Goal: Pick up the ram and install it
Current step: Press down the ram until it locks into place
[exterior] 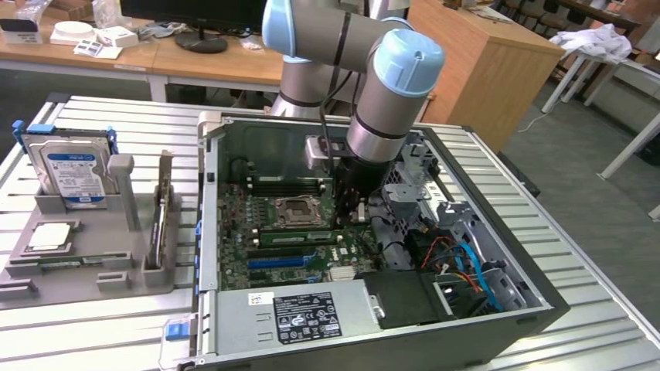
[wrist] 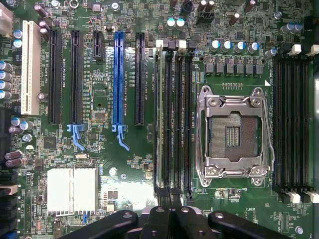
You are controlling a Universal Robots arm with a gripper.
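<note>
the gripper (wrist: 169, 221) hangs low over the motherboard (wrist: 99, 149) inside the open computer case (exterior: 495, 309), its jaws pressed together. the ram (exterior: 295, 235) stands on edge in a slot just beside the cpu socket (wrist: 233, 134) (on the side toward the blue expansion slot (wrist: 118, 74)), with the closed fingertips near one end of that slot bank
</note>
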